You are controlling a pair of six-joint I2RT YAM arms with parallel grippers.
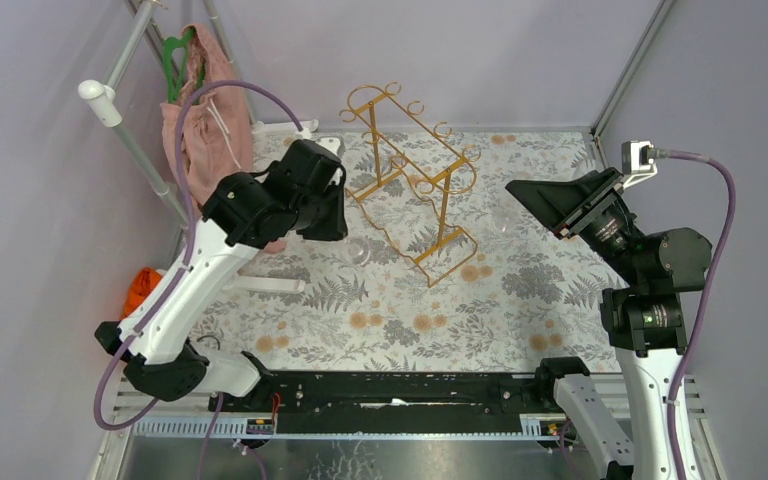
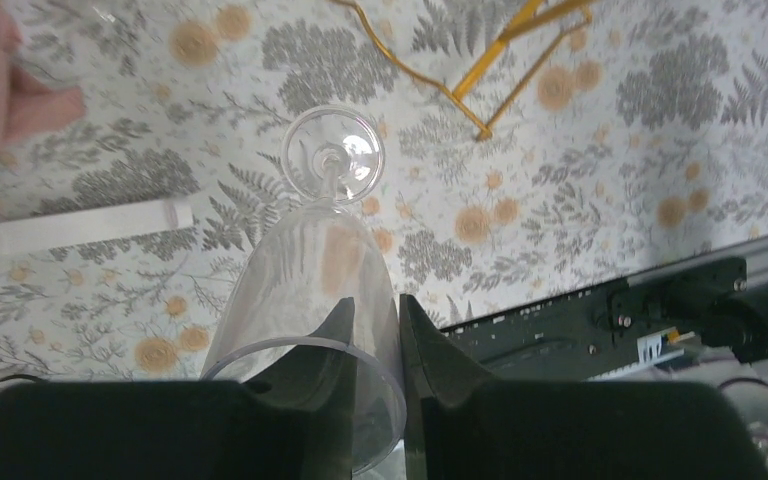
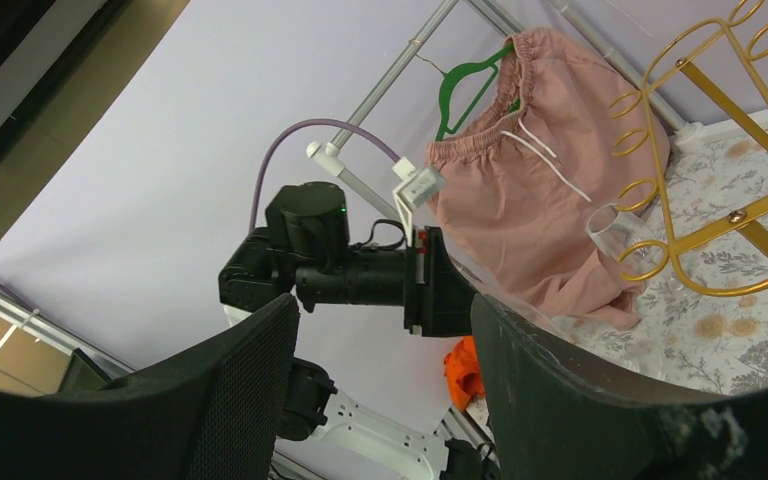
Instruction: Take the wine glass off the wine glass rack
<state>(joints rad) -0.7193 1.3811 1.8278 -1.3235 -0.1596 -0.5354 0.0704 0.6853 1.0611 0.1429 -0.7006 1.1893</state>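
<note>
On the flower-patterned table, the two arms take up most of the room. The left arm reaches in from the near left, and the right arm rises at the far right, well away from it.

Along the left wall stands a grey clothes stand. A pink garment is draped on it from a green hanger. One white foot tube of the stand lies flat on the cloth.

At the back of the table, near the middle, stands the gold wine glass rack with its curled loops on top. It is upright on its two frame feet.

The wine glass is off the rack, in the left gripper. The two fingers are clenched on the wall of the bowl at the rim, one inside and one outside. The glass tilts away from the gripper, with its round foot pointing down over the cloth. The foot is near the rack's closest foot but clear of it. I cannot tell whether it touches the table.

The right gripper hangs in the air to the right of the rack and points left towards the other arm. Its jaws are spread wide, and the left arm shows plainly through the gap.

A small orange thing lies at the table's left edge, behind the left arm.
</note>
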